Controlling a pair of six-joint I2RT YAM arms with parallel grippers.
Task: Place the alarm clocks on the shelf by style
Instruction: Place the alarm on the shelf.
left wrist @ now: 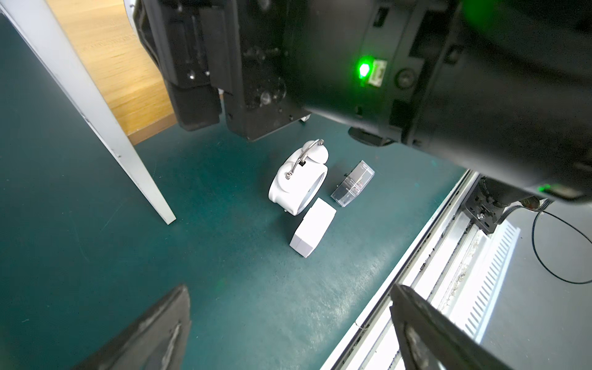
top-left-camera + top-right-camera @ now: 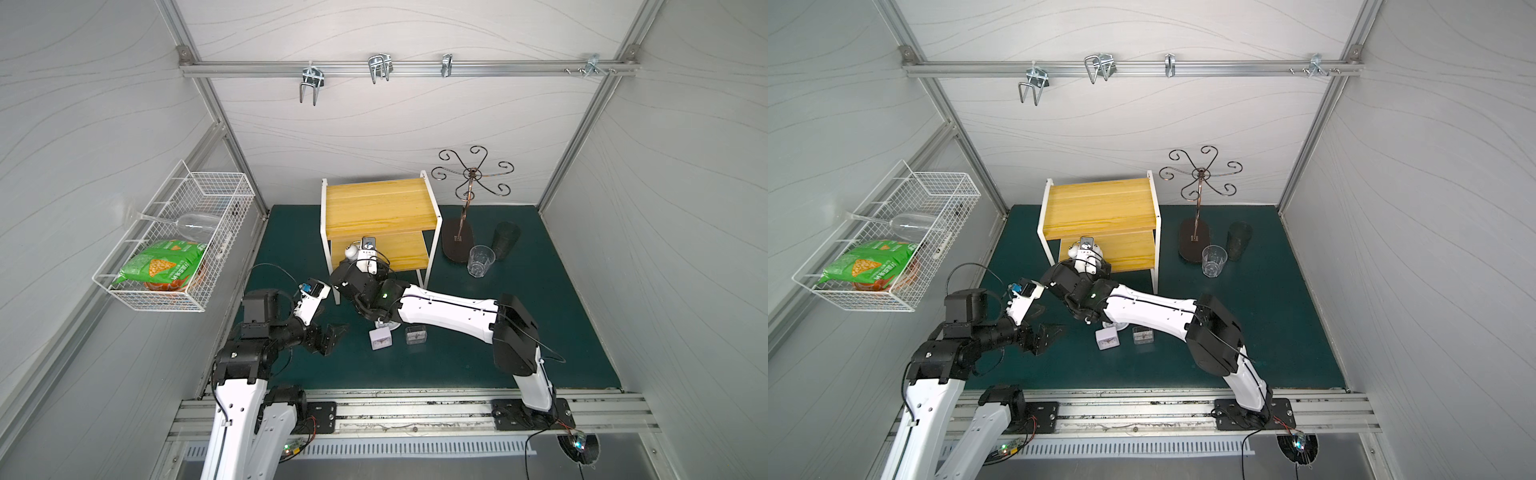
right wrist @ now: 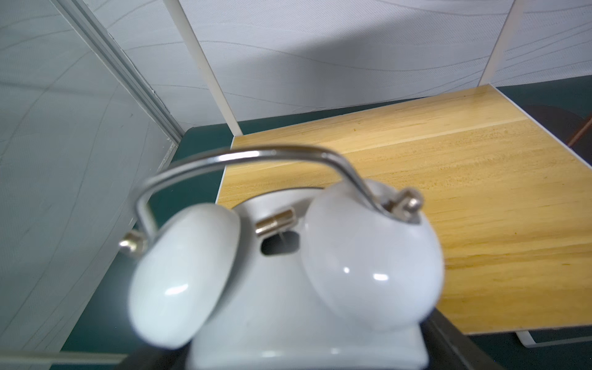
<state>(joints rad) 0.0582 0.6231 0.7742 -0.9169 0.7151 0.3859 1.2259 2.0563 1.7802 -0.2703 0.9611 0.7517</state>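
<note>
We think the round white clock (image 3: 288,272) is light and hard, with a smooth, shiny shell that could slip. It is best held low on its round body, with one finger on each side. Its two bells (image 3: 371,256) and the thin metal handle (image 3: 243,157) stick up and look easy to bend or knock, so we would not grab those. The right hand (image 2: 356,262) is closed on the bottom part of this clock, and the bells point away from the wrist, as the right wrist view shows. The clock is up by the front left corner of the shelf (image 2: 378,199), and we cannot tell if it touches a board. The right arm reaches from the front right edge of the table (image 2: 478,365) across to the shelf, long and low. The left arm is folded near the front left corner of the table. The left hand (image 2: 332,336) is open with nothing in it and points at the other three clocks. Those sit close together toward the front edge, about the middle: another round clock (image 1: 298,182), a white square clock (image 1: 312,227) just beside it, and a clear clock (image 1: 352,184). The square ones have flat sides, so we think they are easier to pinch
</note>
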